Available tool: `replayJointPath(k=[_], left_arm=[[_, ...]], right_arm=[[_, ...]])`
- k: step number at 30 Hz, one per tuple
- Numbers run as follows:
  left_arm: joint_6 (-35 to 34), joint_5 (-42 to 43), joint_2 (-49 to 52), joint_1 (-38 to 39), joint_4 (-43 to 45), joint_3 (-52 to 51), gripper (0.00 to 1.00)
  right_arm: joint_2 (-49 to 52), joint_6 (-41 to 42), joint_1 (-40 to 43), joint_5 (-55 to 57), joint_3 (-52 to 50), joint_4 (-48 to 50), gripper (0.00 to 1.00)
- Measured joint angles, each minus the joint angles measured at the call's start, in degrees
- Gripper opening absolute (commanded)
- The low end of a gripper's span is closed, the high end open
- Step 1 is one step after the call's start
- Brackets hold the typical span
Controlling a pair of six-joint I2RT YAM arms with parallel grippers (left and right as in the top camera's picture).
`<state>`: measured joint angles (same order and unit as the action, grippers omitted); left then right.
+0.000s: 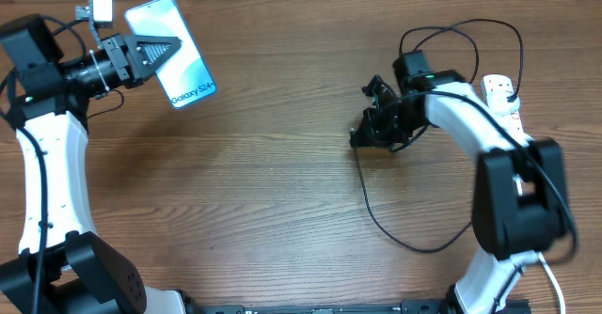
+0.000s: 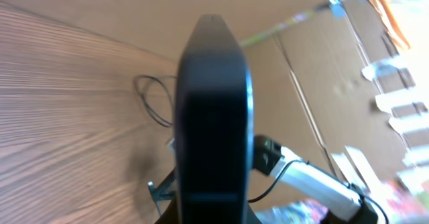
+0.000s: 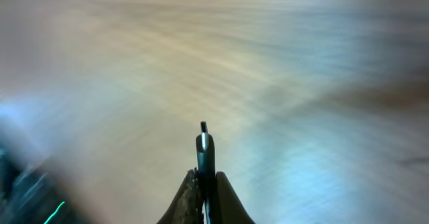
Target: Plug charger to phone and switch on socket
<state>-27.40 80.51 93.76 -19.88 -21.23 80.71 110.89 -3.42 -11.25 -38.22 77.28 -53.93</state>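
Your left hand [image 1: 167, 47] grips the phone [image 1: 188, 70] to present it; right hand [image 3: 204, 178] pinches the charger [image 3: 203, 140] tip forward for plugging.

L arm [image 1: 56, 154] & R arm [image 1: 466, 117]: white links, black joints, black cables [image 1: 39, 196]. L gripper [image 1: 169, 46], R gripper [image 1: 362, 135] black. White cam block [image 1: 99, 10] on L wrist; green LED [image 1: 428, 76] on R.

Wood-grain table [image 1: 263, 182], light brown, grain running side to side, brown cardboard panels [image 2: 315, 70] standing behind its far edge, pale tape strip [image 2: 271, 34] along one panel seam, blurred white and orange shapes [image 2: 392, 96] beyond, unidentifiable.
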Motion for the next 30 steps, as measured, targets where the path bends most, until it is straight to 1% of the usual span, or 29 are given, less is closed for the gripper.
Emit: replayJointPath(k=[3,6,8,12,15,17,21,25,30], left_arm=[[-0.6,0.7,0.0,2.6,0.8,0.0,0.05],[-2.4,0.1,0.0,6.5,4.6,0.0,0.04],[-4.8,-0.8,0.0,9.9,10.0,0.0,0.04],[-11.4,-1.8,0.0,16.2,21.1,0.0,0.04],[-16.3,-2.4,0.0,19.2,24.9,0.0,0.04],[-19.1,-3.6,0.0,20.4,25.2,0.0,0.04],[-22.0,-5.9,0.0,21.7,25.2,0.0,0.04],[-24.7,-8.7,0.0,23.2,25.1,0.0,0.04],[-25.8,-12.4,0.0,24.8,23.6,0.0,0.04]], right_arm=[[-5.6,-7.5,-0.1,-10.8,0.0,-4.7,0.04],[-10.0,-13.9,-1.0,-20.1,0.1,-7.7,0.04],[-11.1,-16.8,-1.7,-25.8,0.1,-8.2,0.04],[-11.1,-19.6,-2.5,-36.6,0.0,-6.7,0.04],[-11.1,-20.6,-2.5,-42.5,0.0,-5.9,0.04],[-11.1,-20.8,-2.5,-45.5,0.0,-5.2,0.04],[-11.1,-20.1,-2.8,-48.1,0.0,-2.7,0.04],[-11.1,-16.4,-4.0,-49.1,0.1,2.9,0.04],[-11.1,-11.5,-6.9,-49.8,0.3,7.7,0.04]])
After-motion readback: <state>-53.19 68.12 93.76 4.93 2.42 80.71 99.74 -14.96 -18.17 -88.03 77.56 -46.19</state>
